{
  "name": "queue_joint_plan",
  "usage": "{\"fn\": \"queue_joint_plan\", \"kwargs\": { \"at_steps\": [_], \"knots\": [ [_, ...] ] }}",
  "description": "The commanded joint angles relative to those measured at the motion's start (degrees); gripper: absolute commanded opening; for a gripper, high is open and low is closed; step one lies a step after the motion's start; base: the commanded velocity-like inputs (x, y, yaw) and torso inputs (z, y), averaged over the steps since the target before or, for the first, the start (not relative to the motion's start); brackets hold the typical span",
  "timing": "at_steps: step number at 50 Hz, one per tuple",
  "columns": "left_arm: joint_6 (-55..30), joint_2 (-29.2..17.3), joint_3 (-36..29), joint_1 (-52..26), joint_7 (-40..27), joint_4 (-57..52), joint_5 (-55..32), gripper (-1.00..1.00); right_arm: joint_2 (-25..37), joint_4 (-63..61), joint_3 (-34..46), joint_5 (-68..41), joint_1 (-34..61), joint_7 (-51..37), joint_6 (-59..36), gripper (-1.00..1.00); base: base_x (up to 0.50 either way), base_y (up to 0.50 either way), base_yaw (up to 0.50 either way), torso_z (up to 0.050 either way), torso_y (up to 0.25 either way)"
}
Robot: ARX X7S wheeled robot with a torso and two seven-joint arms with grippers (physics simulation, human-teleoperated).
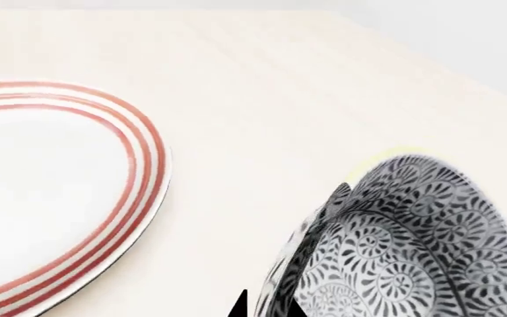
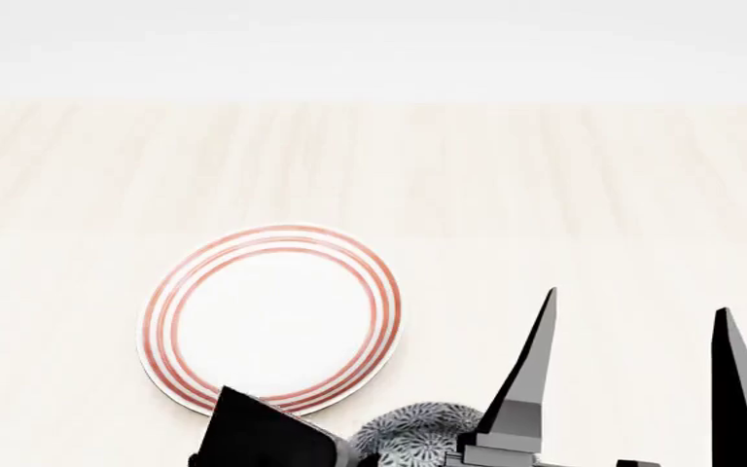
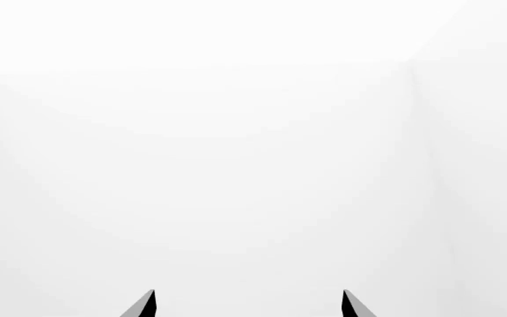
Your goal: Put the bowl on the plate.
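Observation:
The bowl [image 1: 412, 244], grey-and-white flower pattern inside and out, fills the lower corner of the left wrist view. My left gripper [image 1: 267, 308] is shut on its rim, one dark fingertip outside the wall and one inside. In the head view only part of the bowl [image 2: 415, 428] shows at the bottom edge, behind the left arm [image 2: 269, 433]. The plate [image 2: 272, 316], white with three red rings, lies flat on the table just beyond and to the left of the bowl; the same plate [image 1: 51, 198] shows beside the bowl, apart from it. My right gripper [image 2: 633, 362] is raised, open and holds nothing.
The pale wood table [image 2: 543, 195] stretches wide behind and to both sides of the plate. The right wrist view shows only a blank white background past the right gripper [image 3: 246, 304] and its two spread fingertips.

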State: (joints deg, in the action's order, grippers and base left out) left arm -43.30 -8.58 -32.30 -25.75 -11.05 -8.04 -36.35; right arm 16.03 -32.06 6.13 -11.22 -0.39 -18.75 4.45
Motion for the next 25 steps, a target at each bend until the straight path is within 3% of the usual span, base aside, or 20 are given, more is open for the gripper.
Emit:
{"fn": "queue_joint_plan", "kwargs": {
  "at_steps": [1,25],
  "knots": [
    [2.46,-0.03,3.73,-8.84,-1.99,5.91,2.83,-1.0,-0.72,0.0,-0.97,0.9,0.09,0.95,0.07,1.0,0.0,0.0,0.0,0.0,0.0],
    [11.67,2.69,9.05,-24.06,-2.16,30.91,7.27,-1.0,-0.17,0.06,-0.36,0.59,0.13,0.47,0.11,1.0,0.0,0.0,0.0,0.0,0.0]
  ]
}}
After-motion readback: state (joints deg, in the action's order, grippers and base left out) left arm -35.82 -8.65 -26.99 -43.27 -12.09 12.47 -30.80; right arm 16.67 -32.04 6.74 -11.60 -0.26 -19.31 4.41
